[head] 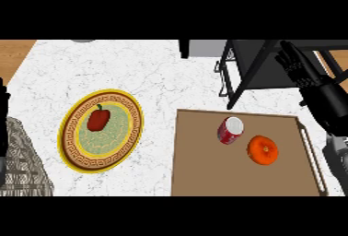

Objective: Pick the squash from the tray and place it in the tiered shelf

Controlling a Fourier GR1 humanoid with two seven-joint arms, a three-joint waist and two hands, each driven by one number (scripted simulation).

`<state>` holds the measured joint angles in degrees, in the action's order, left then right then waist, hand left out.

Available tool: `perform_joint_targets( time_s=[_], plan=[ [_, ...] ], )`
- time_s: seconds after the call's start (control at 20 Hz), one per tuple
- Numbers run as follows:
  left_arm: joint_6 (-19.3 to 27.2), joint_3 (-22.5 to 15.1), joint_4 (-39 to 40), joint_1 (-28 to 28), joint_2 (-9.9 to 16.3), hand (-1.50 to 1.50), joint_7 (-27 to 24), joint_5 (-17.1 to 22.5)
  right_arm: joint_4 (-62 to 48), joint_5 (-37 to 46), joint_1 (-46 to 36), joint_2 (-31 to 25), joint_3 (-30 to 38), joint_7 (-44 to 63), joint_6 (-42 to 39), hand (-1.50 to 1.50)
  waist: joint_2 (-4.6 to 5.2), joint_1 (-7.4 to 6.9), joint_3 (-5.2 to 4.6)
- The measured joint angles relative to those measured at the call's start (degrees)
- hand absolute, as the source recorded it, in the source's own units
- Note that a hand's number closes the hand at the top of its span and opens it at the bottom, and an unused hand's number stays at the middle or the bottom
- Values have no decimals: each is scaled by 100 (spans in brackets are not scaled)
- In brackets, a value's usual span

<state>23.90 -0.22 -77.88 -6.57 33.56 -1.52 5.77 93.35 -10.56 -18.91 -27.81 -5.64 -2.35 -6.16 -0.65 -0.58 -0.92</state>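
The squash, round, orange and ribbed, lies on the right half of the brown tray, untouched. The black tiered shelf stands just beyond the tray's far edge at the upper right. My right hand is raised in front of the shelf's right side, fingers straight and open, holding nothing; it is well beyond the squash and to its right. At the view's left edge only a dark sliver of my left hand shows.
A red can with a white top lies on the tray just left of the squash. A yellow patterned plate with a red pepper sits on the marble counter to the left. A pale handle runs along the tray's right side.
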Motion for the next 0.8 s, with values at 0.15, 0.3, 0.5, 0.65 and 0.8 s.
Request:
perform_joint_targets(
  time_s=[0.15, 0.3, 0.5, 0.65, 0.8],
  plan=[
    [-641, 90, 22, 173, -3, 0, 70, 80, 200, 211, 449, -84, 334, -3, 445, 150, -29, 140, 77],
    [-1251, 215, 26, 555, 28, 0, 167, 248, 115, 380, 916, -181, 966, 34, 1084, 150, -84, 435, 216],
    [-1998, 340, -208, 1115, 154, 0, 179, 580, -522, 783, 1764, -371, 1508, 592, 1748, -150, -59, 731, 355],
    [-2367, 194, -341, 1331, 275, 0, 229, 846, -643, 728, 2220, -143, 1772, 620, 2079, -150, -73, 744, 413],
    [-2580, 81, -411, 1389, 393, 0, 267, 1101, -545, 695, 2594, -29, 1821, 484, 2101, -150, -72, 711, 414]
  ],
)
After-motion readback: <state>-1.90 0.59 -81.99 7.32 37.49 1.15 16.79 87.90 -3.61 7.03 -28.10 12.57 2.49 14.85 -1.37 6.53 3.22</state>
